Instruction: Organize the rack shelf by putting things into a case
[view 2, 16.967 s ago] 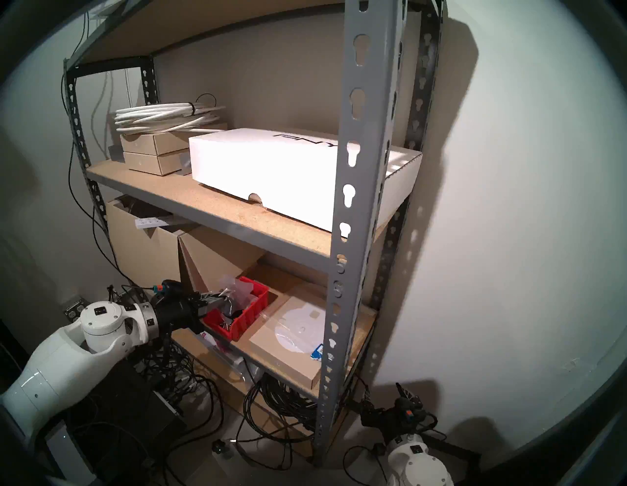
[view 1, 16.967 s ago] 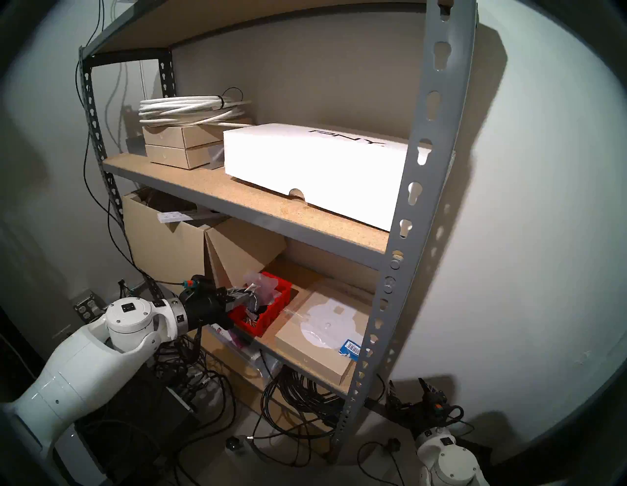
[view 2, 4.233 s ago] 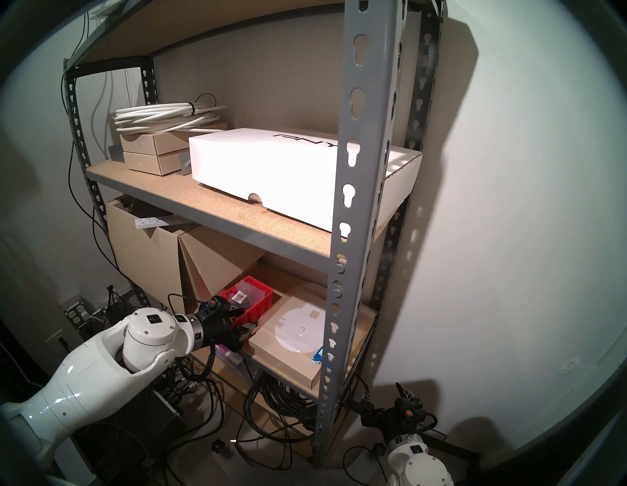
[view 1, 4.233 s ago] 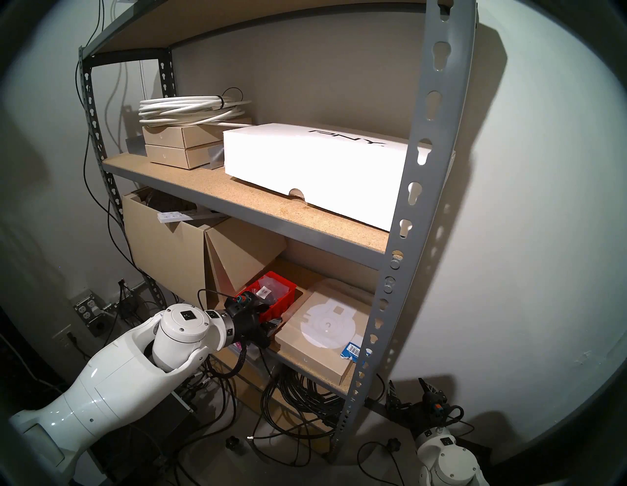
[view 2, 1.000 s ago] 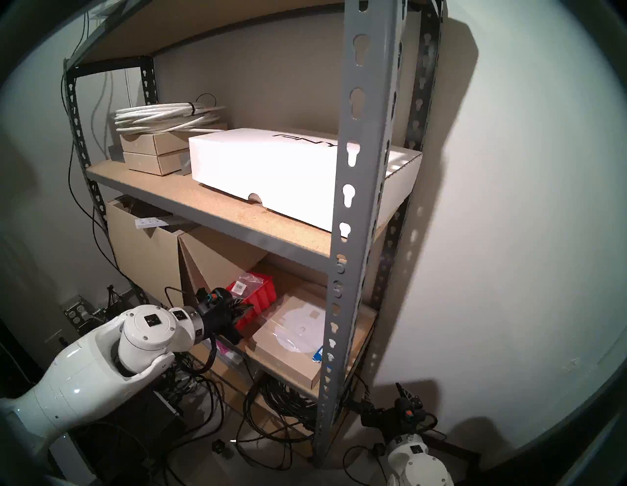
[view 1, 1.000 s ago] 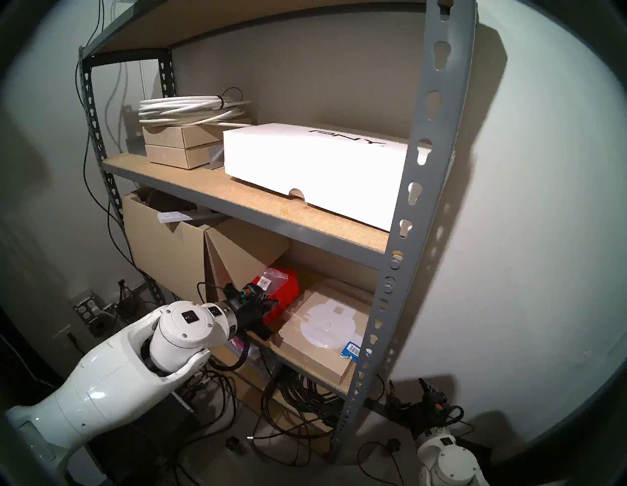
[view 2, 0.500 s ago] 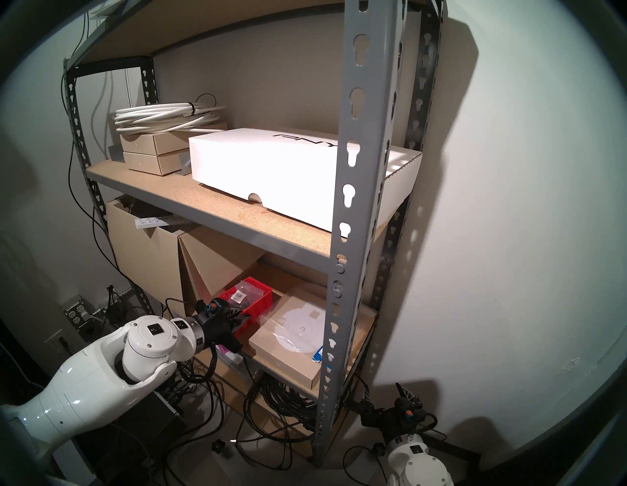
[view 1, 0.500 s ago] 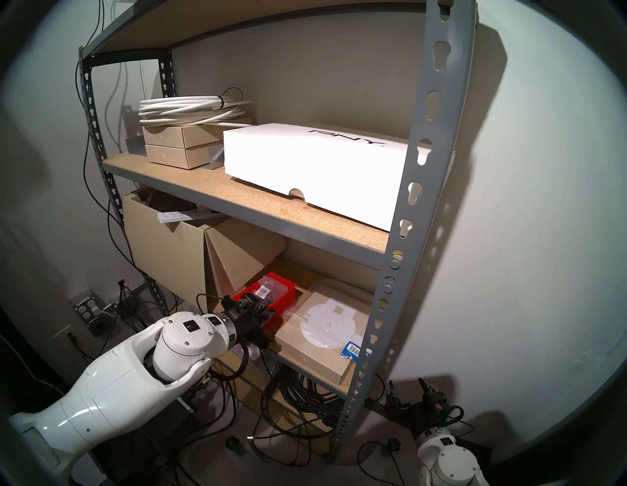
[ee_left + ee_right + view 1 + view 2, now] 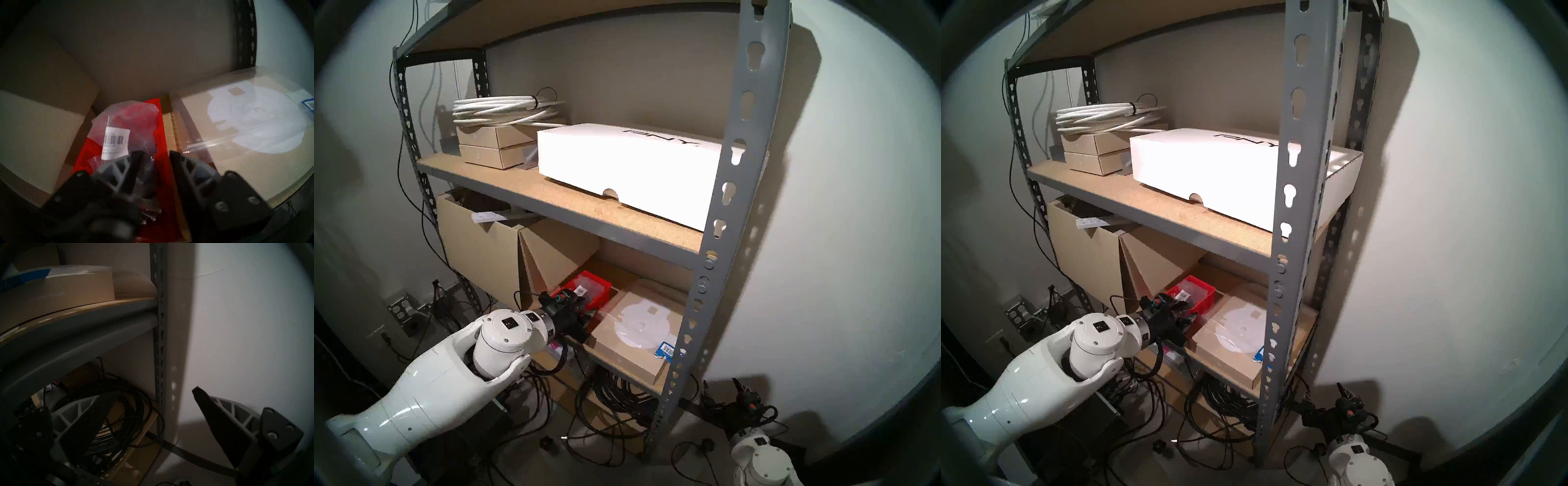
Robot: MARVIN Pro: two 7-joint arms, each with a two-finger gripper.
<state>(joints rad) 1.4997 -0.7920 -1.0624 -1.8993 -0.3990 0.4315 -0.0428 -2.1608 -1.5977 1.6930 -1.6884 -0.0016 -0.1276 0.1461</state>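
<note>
Down on the lower board, the left gripper point(image 9: 155, 157) is straddling the near end of the red bin point(image 9: 164, 140): one finger is sitting inside among the clear bags point(image 9: 125, 129), the other outside the bin's right wall, so the jaws are standing apart with that wall between them. Whether the pads are pressing on the wall cannot be told, as the view is blurred. The bags are lying in the bin, and the topmost one is showing a white barcode label point(image 9: 116, 142) facing up. The bin is resting on the rack shelf point(image 9: 716, 217), squeezed between an open cardboard box point(image 9: 483, 244) on its left and a flat tan box point(image 9: 636, 332) with a white round print on its right. A strip of bare particleboard is showing between the bin and that flat box.

On the board above, a large white PNY box point(image 9: 629, 166) is sitting beside two stacked tan boxes point(image 9: 490, 149) carrying a coil of white cable point(image 9: 504, 110).

Low at the rack's right foot, the right gripper point(image 9: 149, 397) is hanging with its fingers spread wide and nothing between them, facing a tangle of black cables point(image 9: 115, 414) on the board below the bin's.
</note>
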